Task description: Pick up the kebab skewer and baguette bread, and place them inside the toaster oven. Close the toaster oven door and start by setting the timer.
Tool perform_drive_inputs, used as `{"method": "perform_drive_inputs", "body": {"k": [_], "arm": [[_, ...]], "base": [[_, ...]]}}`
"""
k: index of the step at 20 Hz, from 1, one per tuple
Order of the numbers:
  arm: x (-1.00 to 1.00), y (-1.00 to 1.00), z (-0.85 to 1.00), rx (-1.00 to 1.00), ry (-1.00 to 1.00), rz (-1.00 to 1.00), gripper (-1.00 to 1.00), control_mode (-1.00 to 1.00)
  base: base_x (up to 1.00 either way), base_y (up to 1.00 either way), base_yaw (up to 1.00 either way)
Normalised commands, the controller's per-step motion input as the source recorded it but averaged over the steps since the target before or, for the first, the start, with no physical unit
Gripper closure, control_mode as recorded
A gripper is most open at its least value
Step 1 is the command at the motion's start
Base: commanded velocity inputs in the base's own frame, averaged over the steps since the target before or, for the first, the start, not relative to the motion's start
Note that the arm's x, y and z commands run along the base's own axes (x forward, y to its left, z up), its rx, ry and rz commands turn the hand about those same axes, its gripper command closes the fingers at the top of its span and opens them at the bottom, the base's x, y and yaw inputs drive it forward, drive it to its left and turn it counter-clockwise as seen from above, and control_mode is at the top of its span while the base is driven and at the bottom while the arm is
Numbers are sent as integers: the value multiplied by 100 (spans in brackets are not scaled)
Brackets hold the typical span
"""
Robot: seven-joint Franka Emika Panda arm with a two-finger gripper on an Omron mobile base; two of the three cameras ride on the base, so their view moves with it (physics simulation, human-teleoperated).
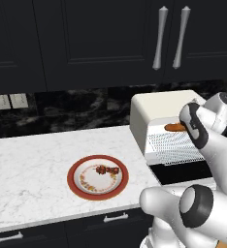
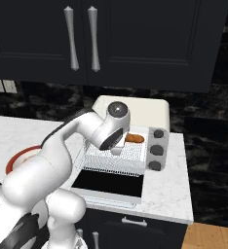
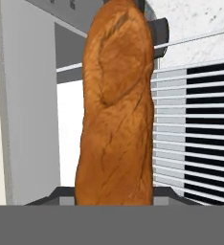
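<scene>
My gripper (image 3: 114, 194) is shut on the baguette bread (image 3: 116, 110), a long orange-brown loaf running up the hand view. The loaf (image 1: 174, 127) hangs in the mouth of the cream-white toaster oven (image 1: 154, 109), just above its wire rack (image 3: 195, 119), with the gripper (image 2: 121, 144) holding it around its middle. The toaster oven door (image 1: 181, 172) lies folded down flat, its dark glass (image 2: 108, 182) facing up. The kebab skewer (image 1: 105, 170) lies on a red-rimmed plate (image 1: 74, 186) on the counter to the left of the oven.
Three grey knobs (image 2: 158, 134) run down the oven's right side. Dark upper cabinets with silver handles (image 1: 160, 38) hang above. The marble counter (image 1: 33, 164) spreads left of the plate; its right end (image 2: 177, 194) lies just past the oven.
</scene>
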Motion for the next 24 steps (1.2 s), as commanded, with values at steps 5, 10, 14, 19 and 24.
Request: {"method": "perform_drive_inputs", "body": {"k": [5,10,14,19,24], "arm": [[31,0,-12,0,5,0,100,-100],[45,0,-3,0,4,0,100,-100],[48,0,-15,0,5,0,100,-100],[29,0,-41,0,1,0,100,-100],[9,0,-45,0,0,0,100,-100]], "base": [[0,0,0],[0,0,0],[0,0,0],[0,0,0],[0,0,0]]}}
